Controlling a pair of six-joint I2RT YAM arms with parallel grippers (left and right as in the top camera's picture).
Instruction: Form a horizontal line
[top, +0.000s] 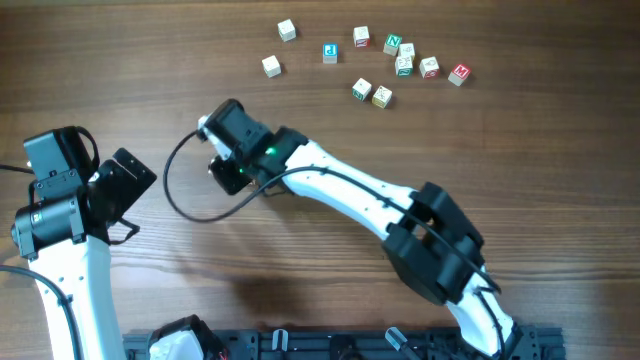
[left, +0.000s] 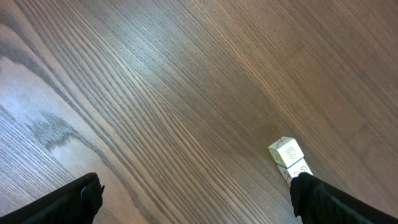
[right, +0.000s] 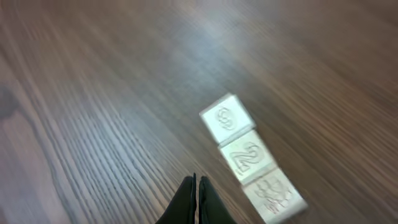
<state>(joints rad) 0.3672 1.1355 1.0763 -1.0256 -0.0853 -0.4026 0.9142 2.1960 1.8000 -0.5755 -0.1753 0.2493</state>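
Observation:
The horizontal line is a row of three cream cubes touching edge to edge, running diagonally in the right wrist view. My right gripper is shut and empty, with its tips just left of the row's lower end. In the overhead view the right gripper covers the row. The left wrist view shows two of the row's cubes beside the right finger. My left gripper is open and empty over bare wood. In the overhead view the left gripper sits at the left.
Several loose cream cubes with coloured letters lie scattered at the far side of the wooden table. A black cable loops beside the right wrist. A dark rail runs along the front edge.

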